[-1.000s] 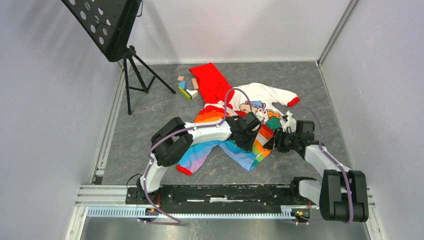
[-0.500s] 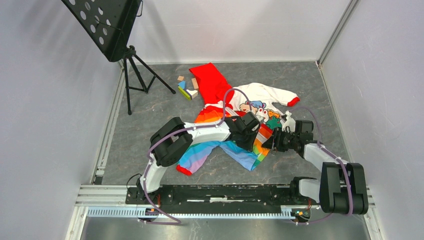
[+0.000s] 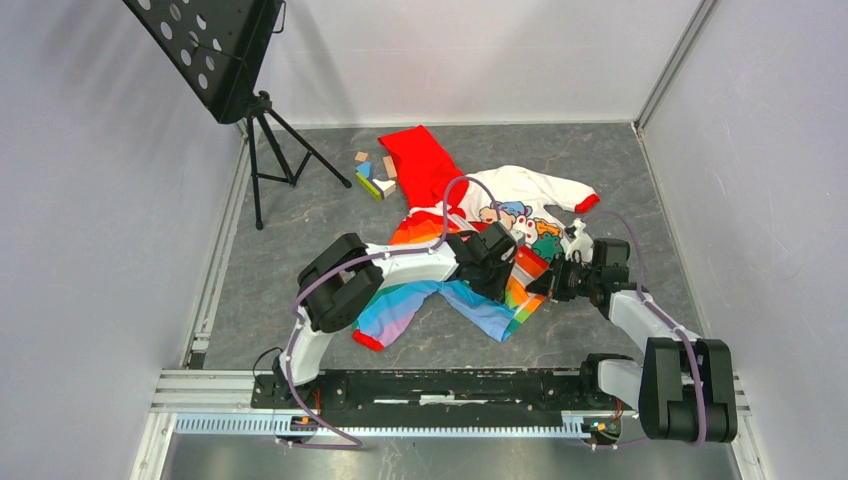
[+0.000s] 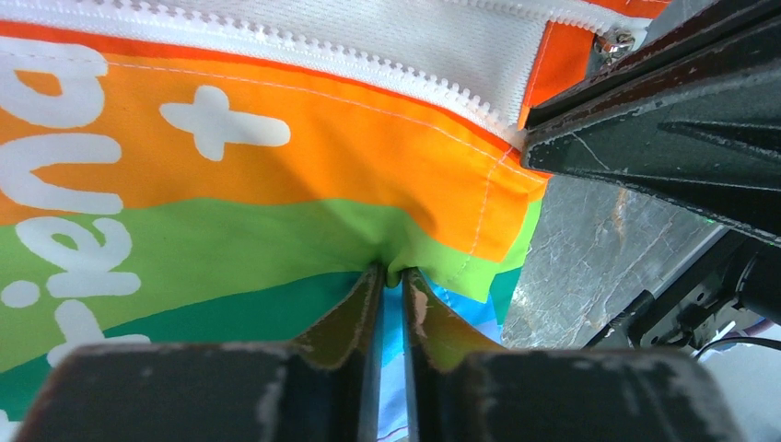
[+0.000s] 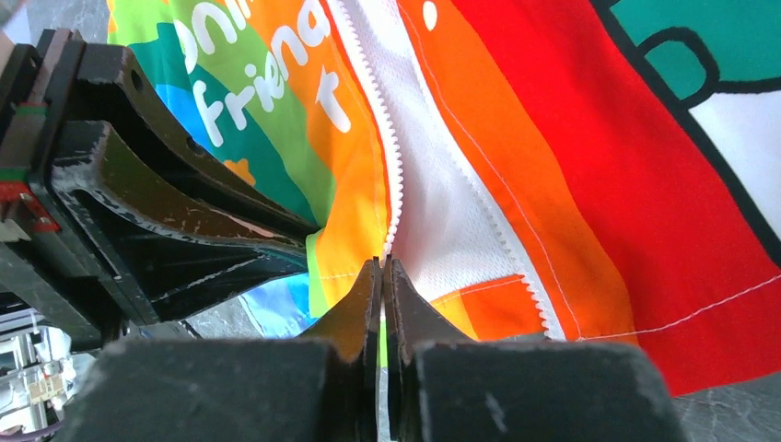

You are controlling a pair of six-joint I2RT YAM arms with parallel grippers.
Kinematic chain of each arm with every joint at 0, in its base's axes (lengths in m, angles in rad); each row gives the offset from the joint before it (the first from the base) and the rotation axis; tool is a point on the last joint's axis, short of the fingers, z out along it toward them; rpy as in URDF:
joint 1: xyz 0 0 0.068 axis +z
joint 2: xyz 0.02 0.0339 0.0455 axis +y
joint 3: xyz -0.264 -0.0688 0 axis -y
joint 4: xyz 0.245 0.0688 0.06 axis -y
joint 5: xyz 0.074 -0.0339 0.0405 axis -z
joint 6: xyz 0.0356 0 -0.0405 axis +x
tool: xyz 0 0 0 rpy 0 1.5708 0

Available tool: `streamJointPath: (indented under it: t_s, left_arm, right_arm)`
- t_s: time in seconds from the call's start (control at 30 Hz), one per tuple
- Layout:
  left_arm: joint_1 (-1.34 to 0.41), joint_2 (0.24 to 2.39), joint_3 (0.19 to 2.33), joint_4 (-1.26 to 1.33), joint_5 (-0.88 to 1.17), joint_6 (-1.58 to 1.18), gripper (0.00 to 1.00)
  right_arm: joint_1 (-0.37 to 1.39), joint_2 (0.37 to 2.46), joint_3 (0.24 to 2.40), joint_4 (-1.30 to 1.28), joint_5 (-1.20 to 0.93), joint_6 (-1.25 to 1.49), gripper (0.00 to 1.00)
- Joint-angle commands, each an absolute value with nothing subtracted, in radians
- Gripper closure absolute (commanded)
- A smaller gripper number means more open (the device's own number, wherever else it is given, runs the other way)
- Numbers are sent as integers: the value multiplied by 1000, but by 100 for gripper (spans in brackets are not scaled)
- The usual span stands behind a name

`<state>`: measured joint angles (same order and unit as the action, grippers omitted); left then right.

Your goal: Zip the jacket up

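Overhead view: the jacket (image 3: pixel 505 212) lies spread open on the grey floor, front up. Left wrist view: the left gripper (image 4: pixel 393 276) is clamped on its green hem fabric. Right wrist view: the right gripper (image 5: pixel 382 267) is pinched tight on the zipper (image 5: pixel 391 166) at its bottom end. The step probably goes best with the hem held taut and both zipper sides aligned.
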<state>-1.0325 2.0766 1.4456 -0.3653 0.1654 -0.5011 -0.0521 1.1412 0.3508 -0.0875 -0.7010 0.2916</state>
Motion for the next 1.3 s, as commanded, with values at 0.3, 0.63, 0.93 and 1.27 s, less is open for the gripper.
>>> streamJointPath:
  t_s: [0.3, 0.63, 0.93, 1.27]
  left_arm:
    - [-880, 1855, 1152, 121, 641, -931, 38]
    - [-884, 1987, 941, 841, 664, -1588, 48]
    - [-884, 2053, 890, 935, 593, -1643, 47]
    - [-882, 2131, 923, 972, 561, -1660, 61]
  right_arm:
    - [-46, 1085, 332, -37, -804, 358, 100]
    - [-46, 1006, 323, 33, -822, 482, 100]
    - [-46, 991, 299, 98, -857, 566, 100]
    - [-46, 982, 285, 95, -871, 563, 100]
